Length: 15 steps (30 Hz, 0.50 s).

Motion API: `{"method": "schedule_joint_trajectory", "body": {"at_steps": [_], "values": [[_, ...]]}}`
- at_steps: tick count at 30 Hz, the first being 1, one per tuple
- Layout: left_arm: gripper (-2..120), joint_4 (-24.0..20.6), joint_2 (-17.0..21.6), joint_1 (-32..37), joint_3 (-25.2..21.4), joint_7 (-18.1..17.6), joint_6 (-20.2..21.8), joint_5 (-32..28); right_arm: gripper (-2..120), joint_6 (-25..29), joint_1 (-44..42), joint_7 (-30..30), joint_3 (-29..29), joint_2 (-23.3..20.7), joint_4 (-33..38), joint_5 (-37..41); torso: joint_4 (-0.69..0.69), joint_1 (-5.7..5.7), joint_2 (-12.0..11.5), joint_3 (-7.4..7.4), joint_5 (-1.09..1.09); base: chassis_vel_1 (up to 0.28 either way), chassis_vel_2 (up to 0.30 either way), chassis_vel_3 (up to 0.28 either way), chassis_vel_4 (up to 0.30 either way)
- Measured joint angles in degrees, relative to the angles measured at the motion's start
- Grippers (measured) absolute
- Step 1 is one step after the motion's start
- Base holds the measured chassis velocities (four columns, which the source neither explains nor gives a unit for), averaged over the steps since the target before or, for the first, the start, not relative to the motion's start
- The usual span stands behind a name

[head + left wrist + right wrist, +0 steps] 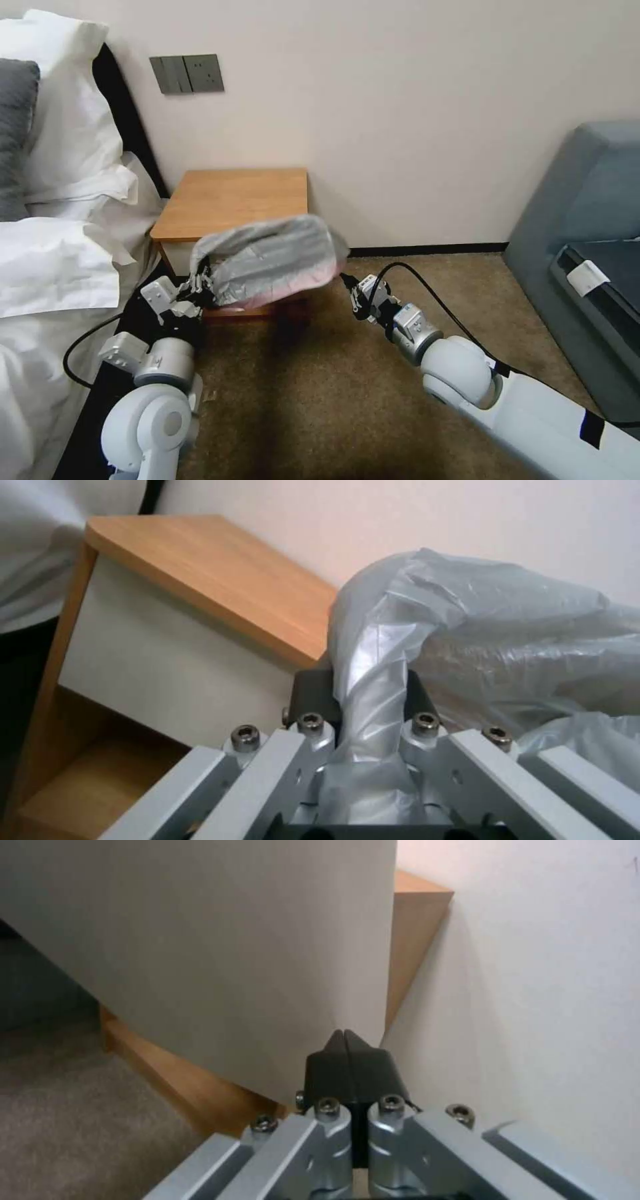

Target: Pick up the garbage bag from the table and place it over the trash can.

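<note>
My left gripper (pixel 200 283) is pinching a bunched corner of the garbage bag (pixel 270 260) — the bag is hanging in the air in front of the table (pixel 233 200), clear of its top. My right gripper (pixel 348 283) is sitting just beside the bag's far edge, pads pressed together, seemingly on nothing. I should be reopening it and catching that rim — then spreading the mouth wide.
</note>
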Motion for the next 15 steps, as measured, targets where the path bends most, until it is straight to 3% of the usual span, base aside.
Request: {"method": "schedule_joint_trajectory", "body": {"at_steps": [5, 12, 15], "values": [[8, 0.2, 0.1, -0.1, 0.0, -0.1, 0.1, -0.3, 0, 0.8, -0.5, 0.2, 0.1, 0.3, -0.8, -1.3, 0.0, 0.0, 0.0, 0.0, 0.01, 0.0, 0.0, 0.0, 0.0], [8, 1.6, 1.0, -0.3, -0.2, -0.1, 0.0, -0.6, 23, 1.2, -5.4, 3.0, 3.4, 2.1, 1.8, 0.9, 0.0, 0.0, 0.0, 0.0, 0.0, 0.0, 0.0, 0.0, 0.0], [8, 2.5, 1.2, -0.6, -0.2, -0.1, 0.0, -0.7, 39, 0.7, -9.4, 5.0, 6.8, 4.1, 4.5, 4.5, -0.01, 0.0, 0.0, 0.0, 0.0, 0.0, 0.0, 0.0, 0.0]]}}
